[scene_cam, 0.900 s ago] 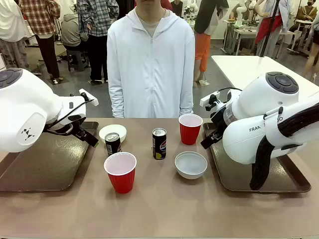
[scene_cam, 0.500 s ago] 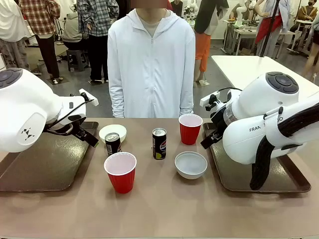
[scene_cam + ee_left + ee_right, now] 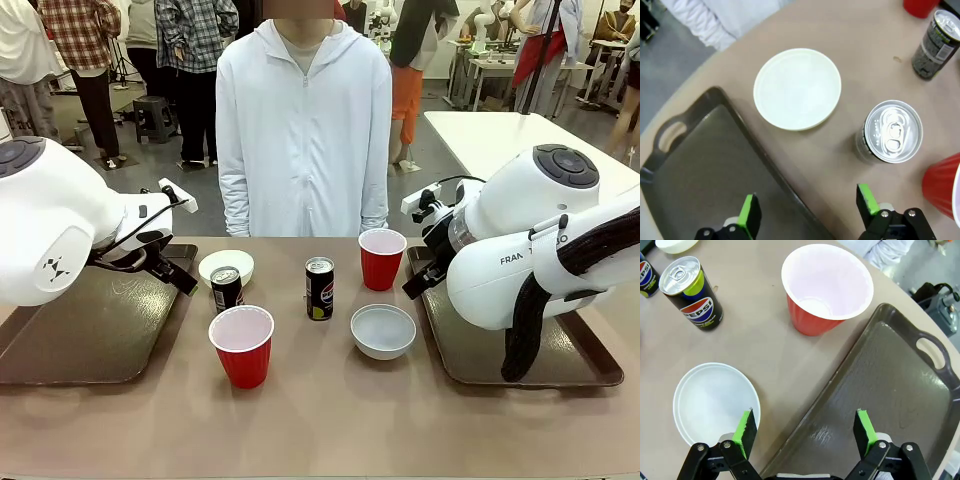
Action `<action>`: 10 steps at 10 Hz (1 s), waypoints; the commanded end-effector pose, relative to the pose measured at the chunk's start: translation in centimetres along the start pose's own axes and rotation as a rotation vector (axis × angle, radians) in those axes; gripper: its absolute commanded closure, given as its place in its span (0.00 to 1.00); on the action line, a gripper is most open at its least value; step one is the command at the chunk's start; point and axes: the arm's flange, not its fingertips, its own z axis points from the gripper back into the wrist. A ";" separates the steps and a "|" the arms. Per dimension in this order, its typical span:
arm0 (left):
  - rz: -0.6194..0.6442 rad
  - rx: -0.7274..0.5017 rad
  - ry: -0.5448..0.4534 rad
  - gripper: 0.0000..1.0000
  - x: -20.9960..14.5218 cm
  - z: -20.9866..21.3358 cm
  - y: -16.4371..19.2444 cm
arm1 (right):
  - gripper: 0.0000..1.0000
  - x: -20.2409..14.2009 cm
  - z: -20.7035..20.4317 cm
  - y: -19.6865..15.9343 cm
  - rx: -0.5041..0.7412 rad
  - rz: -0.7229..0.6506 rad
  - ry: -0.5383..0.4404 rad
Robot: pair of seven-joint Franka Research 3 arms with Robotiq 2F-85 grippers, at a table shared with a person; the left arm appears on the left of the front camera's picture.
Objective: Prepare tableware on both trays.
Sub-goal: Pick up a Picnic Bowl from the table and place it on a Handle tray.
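- All six pieces stand on the table (image 3: 320,420), none on a tray: near red cup (image 3: 241,344), far red cup (image 3: 382,258), left bowl (image 3: 226,266), right bowl (image 3: 383,330), left can (image 3: 227,288), middle can (image 3: 320,288).
- Left tray (image 3: 80,330) and right tray (image 3: 500,350) are bare, one at each end of the cluster.
- Left gripper (image 3: 808,210): jaws spread, nothing held, hovering over the left tray's rim, with the left can near one finger.
- Right gripper (image 3: 805,432): jaws spread, empty, above the right tray's inner rim, with the right bowl just beside it.
- Risk: the left can is crowded by the near red cup and left bowl, so a wide approach could tip the light cup.
- Risk: the shallow bowls give little to pinch and could slip or catch on a tray rim.
- Person (image 3: 303,120) stands at the far side.
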 end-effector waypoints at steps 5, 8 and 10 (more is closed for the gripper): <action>0.013 -0.097 0.039 0.00 -0.7 2.0 -0.1 | 0.00 -0.3 1.6 0.3 0.024 -0.061 0.048; -0.025 -0.232 0.211 0.00 -5.3 9.5 -1.4 | 0.00 -5.4 11.3 1.7 0.076 -0.105 0.216; -0.027 -0.227 0.309 0.00 -8.2 11.6 -1.8 | 0.00 -9.7 14.5 2.7 0.139 -0.152 0.313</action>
